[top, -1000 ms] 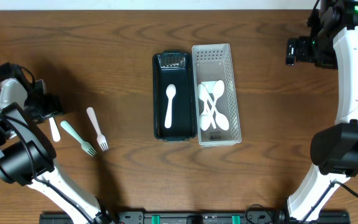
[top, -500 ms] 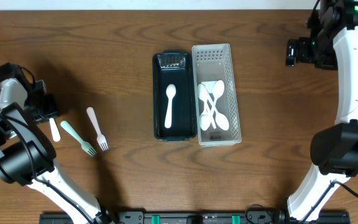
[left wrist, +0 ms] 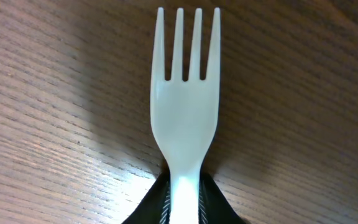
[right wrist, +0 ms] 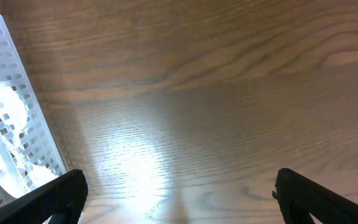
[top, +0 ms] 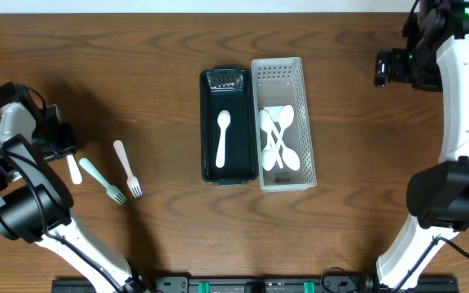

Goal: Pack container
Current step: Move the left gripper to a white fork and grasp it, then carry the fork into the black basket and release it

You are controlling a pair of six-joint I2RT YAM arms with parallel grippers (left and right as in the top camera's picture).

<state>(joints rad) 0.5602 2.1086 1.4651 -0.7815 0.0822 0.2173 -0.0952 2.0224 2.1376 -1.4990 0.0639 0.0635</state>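
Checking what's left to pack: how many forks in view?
3. One white fork pinched in the left gripper; a green fork beside it on the table; a second white fork next to that. None seen in the basket.

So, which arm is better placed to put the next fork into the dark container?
Left: the left end effector is shut on a white fork. The right end effector is open, empty, far beyond the white basket.

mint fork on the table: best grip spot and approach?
Take the mint fork mid-handle from straight above, pinching across its narrow width. It lies flat and diagonal. Its tines sit close to the loose white fork beside it, so the handle has more room.
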